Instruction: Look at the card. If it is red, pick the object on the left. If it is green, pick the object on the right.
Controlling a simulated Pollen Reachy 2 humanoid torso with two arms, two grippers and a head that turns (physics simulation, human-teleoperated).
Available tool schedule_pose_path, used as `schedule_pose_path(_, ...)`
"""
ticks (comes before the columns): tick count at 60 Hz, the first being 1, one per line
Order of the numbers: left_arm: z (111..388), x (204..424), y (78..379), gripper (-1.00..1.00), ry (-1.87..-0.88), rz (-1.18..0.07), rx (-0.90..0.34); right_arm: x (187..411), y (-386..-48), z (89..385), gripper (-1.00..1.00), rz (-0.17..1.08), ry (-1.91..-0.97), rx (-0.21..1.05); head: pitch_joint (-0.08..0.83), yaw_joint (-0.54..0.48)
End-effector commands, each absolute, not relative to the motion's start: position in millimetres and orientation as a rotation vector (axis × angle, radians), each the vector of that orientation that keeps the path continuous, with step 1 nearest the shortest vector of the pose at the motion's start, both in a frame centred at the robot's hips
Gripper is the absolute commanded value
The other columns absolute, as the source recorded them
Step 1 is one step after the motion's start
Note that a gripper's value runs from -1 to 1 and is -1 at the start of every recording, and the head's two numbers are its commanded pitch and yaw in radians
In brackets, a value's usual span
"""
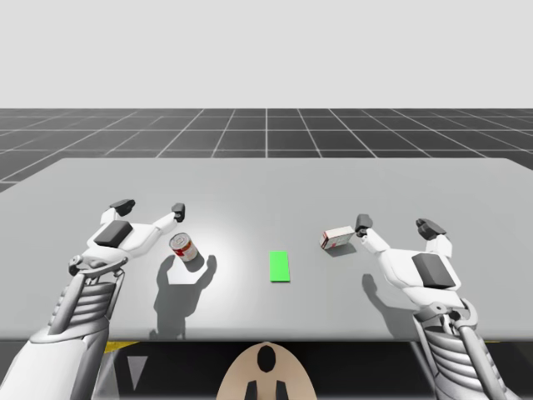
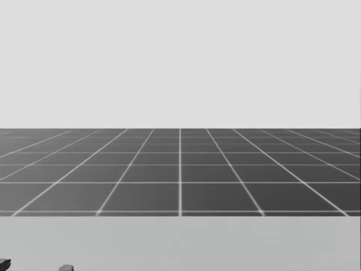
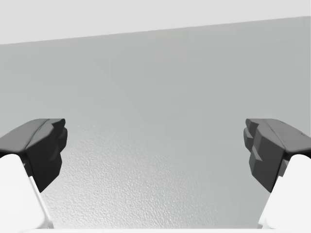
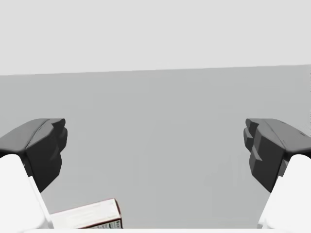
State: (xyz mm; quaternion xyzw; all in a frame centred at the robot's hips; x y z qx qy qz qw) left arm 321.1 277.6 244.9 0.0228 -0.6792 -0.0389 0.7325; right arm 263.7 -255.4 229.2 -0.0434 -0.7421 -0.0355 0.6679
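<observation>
You'll find the green card (image 1: 280,267) at frame centre. The white box (image 1: 337,239) lies right of it, just beside one finger of my right gripper (image 1: 397,224), which is spread wide and holds nothing.

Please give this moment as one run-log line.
card: green | target: white-and-red box, not held, near right gripper | red-and-white can near left gripper | both open

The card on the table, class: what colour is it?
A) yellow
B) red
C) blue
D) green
D: in the high view the card lying flat between the red and white can and the white box is bright green.
</observation>
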Motion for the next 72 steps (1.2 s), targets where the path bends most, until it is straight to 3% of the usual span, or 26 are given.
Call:
schedule_pose_path(1,244.6,321.3,277.5,-1.00,-1.493,-0.087,0.053,262.4,-253.2,226.9,-1.00,-0.107,-1.677,-0.096,0.001,0.00)
schedule_pose_path(12,244.2,321.4,277.4,-1.00,-1.495,-0.090,0.055,263.0,-253.1,228.7,-1.00,-0.092,-1.658,-0.075,0.033,0.00)
schedule_pose_path(17,243.9,321.5,277.5,-1.00,-1.495,-0.092,0.059,263.3,-253.7,229.1,-1.00,-0.087,-1.652,-0.083,0.094,0.00)
schedule_pose_path(39,242.7,321.8,275.9,-1.00,-1.501,-0.108,0.088,265.1,-253.4,227.0,-1.00,-0.074,-1.653,-0.132,0.465,-0.03)
schedule_pose_path(56,244.6,320.9,275.3,-1.00,-1.502,-0.110,0.076,266.6,-253.8,224.4,-1.00,-0.063,-1.648,-0.141,0.680,-0.04)
schedule_pose_path(72,249.4,317.5,275.3,-1.00,-1.533,-0.101,0.060,267.7,-253.1,223.6,-1.00,-0.056,-1.648,-0.141,0.762,-0.05)
